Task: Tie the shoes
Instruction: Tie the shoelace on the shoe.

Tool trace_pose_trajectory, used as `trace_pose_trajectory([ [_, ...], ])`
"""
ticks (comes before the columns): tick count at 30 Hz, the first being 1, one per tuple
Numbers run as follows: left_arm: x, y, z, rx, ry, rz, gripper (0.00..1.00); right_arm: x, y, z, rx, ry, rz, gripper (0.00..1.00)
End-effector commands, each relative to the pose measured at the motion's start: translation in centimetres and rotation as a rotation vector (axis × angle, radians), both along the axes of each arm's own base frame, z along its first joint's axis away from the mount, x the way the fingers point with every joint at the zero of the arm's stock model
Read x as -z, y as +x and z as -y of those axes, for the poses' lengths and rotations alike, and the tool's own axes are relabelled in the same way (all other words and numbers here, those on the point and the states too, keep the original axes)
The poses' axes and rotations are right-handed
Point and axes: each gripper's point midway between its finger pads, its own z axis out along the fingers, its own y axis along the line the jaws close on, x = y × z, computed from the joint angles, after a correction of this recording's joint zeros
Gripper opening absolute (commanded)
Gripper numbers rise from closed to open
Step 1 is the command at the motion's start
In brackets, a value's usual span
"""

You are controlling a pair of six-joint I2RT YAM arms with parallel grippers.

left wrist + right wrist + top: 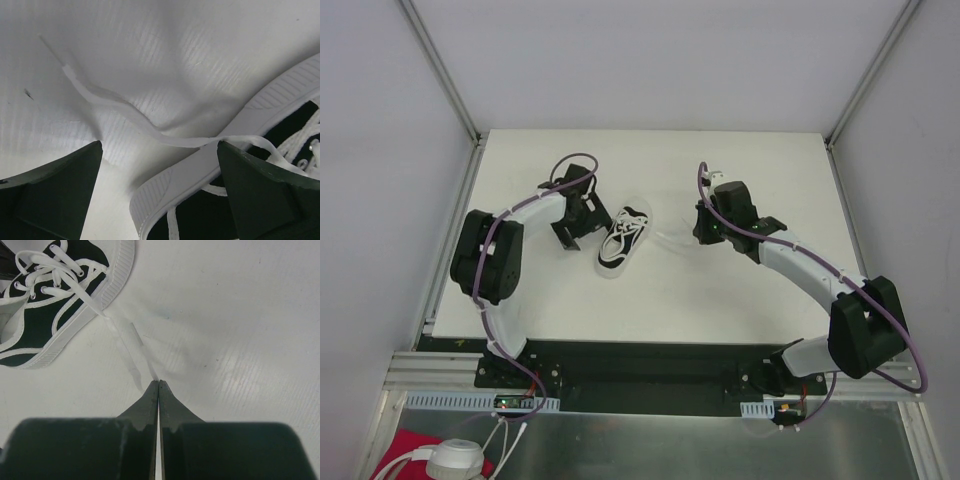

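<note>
Top view: the black sneaker (623, 237) sits mid-table (720, 300) between the arms. The left gripper (575, 222) is just beside it. The right gripper (705, 228) is farther off, and the right lace (670, 240) stretches across to it.

Left wrist: jaws spread wide, holding nothing. The left lace (125, 112) lies limp and flat on the table ahead of the fingers (55, 195). It looks thin, soft and likely slippery, so pinch it near the free end.

Right wrist: jaws clamped together, apparently on the tip of the right lace. The sneaker looks light, so expect it to drag if you pull hard.
</note>
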Motion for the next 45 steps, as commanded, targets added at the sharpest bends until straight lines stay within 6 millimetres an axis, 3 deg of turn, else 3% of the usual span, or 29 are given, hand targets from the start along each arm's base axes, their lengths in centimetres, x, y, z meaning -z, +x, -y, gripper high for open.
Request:
trace_pose_trajectory([
  [1,1.4,-0.7,0.1,-0.109,0.034,-0.077,0.99,-1.6,0.9,-0.8,-0.002,0.049,0.033,0.01],
  [5,1.9,-0.4,-0.1,-0.148,0.049,-0.081,0.96,-1.7,0.7,-0.8,-0.005,0.052,0.035,0.01],
  [6,1.9,-0.2,-0.1,-0.155,0.048,-0.080,0.88,-1.7,0.6,-0.8,-0.006,0.050,0.036,0.01],
  [7,2.0,-0.1,-0.1,-0.161,0.049,-0.080,0.67,-1.7,0.6,-0.6,-0.001,0.049,0.036,0.01],
  [9,1.9,0.1,0.0,-0.172,0.049,-0.077,0.48,-1.7,0.4,-0.5,0.000,0.048,0.037,0.01],
  [11,2.0,0.2,0.0,-0.176,0.048,-0.080,0.21,-1.5,0.3,-0.4,0.000,0.047,0.034,0.01],
  [14,2.1,0.1,-0.3,-0.178,0.060,-0.085,0.00,-1.7,0.3,-0.4,0.002,0.048,0.040,0.01],
  [17,1.1,0.0,-1.5,-0.198,0.106,-0.059,0.00,-2.0,0.2,-0.2,0.006,0.047,0.050,0.01],
  [20,-1.6,0.4,-3.8,-0.235,0.149,0.015,0.00,-3.2,0.3,0.4,0.015,0.044,0.081,0.01],
  [21,-3.4,0.6,-4.4,-0.250,0.144,0.064,0.00,-3.5,0.3,0.7,0.022,0.041,0.086,0.01],
  [27,-10.8,1.9,-9.4,-0.330,0.174,0.271,0.00,-8.1,0.4,2.5,0.061,0.062,0.185,0.01],
  [30,-12.7,2.3,-10.9,-0.343,0.167,0.314,0.00,-10.4,0.3,3.2,0.078,0.077,0.234,0.01],
  [32,-13.4,2.4,-11.3,-0.337,0.168,0.329,0.00,-11.8,0.1,3.6,0.087,0.087,0.267,0.01],
  [38,-15.8,2.5,-11.7,-0.333,0.141,0.387,0.00,-13.5,-0.9,4.5,0.102,0.109,0.293,0.01],
  [41,-16.6,2.3,-11.5,-0.321,0.129,0.405,0.00,-13.1,-1.2,4.7,0.107,0.106,0.282,0.01],
  [45,-16.5,2.0,-11.1,-0.301,0.113,0.399,0.00,-11.0,-1.3,5.3,0.142,0.079,0.241,0.01],
])
